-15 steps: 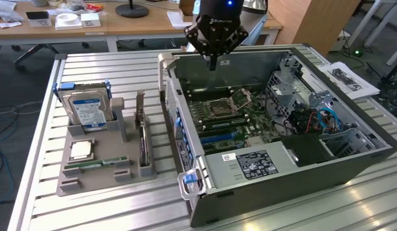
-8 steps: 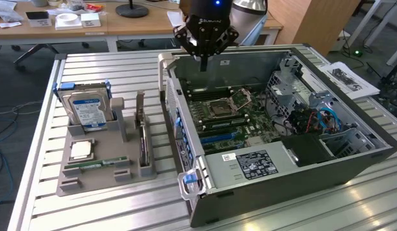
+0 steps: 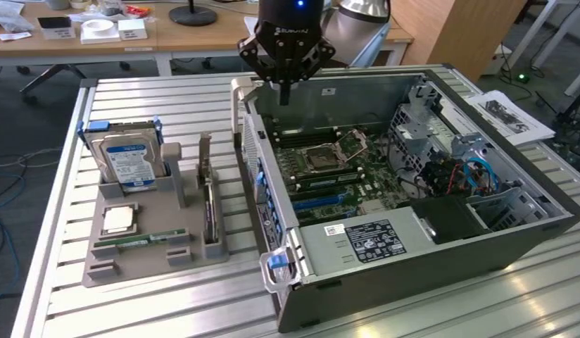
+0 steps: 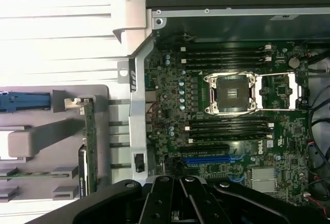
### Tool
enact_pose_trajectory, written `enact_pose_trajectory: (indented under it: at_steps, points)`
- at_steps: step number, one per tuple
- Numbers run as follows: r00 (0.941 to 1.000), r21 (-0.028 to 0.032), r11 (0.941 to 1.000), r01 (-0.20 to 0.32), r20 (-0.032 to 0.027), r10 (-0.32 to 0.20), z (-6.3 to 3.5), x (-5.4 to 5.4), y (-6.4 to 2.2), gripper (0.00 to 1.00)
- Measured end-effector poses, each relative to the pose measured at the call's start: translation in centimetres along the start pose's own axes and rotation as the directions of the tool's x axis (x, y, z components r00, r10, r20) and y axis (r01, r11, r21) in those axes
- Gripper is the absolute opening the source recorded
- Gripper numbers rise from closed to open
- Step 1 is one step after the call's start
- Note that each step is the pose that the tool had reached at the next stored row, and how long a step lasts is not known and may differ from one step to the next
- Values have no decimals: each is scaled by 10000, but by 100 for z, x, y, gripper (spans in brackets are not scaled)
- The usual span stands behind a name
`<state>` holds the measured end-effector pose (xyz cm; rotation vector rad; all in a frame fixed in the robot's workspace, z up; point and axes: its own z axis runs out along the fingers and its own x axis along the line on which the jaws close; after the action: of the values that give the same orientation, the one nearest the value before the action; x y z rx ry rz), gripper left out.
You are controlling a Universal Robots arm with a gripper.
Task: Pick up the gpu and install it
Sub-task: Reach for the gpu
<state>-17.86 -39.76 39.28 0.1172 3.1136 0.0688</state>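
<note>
The gpu (image 3: 208, 191) is a thin dark card standing on edge in a slot of the grey holder (image 3: 140, 266), to the exterior view's left of the open computer case (image 3: 431, 250). In the wrist view the gpu (image 4: 90, 139) shows edge-on with its metal bracket end. My gripper (image 3: 284, 95) hangs shut and empty above the case's rear corner, over the motherboard (image 3: 337, 165) and well apart from the gpu. The wrist view has my gripper (image 4: 180, 193) above the motherboard (image 4: 232, 95), near a blue expansion slot (image 4: 211, 159).
The holder also carries a silver hard drive (image 3: 129, 162), a processor chip (image 3: 118, 220) and a green RAM stick (image 3: 140, 239). The case wall (image 3: 257, 162) stands between holder and motherboard. Papers (image 3: 511, 116) lie on the slatted table at the exterior view's right.
</note>
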Motion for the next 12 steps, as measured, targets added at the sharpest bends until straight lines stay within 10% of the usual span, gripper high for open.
enact_pose_trajectory:
  at_steps: [12]
  points:
    - [10000,0,10000,-1,-1,1,-4,204,-11,11]
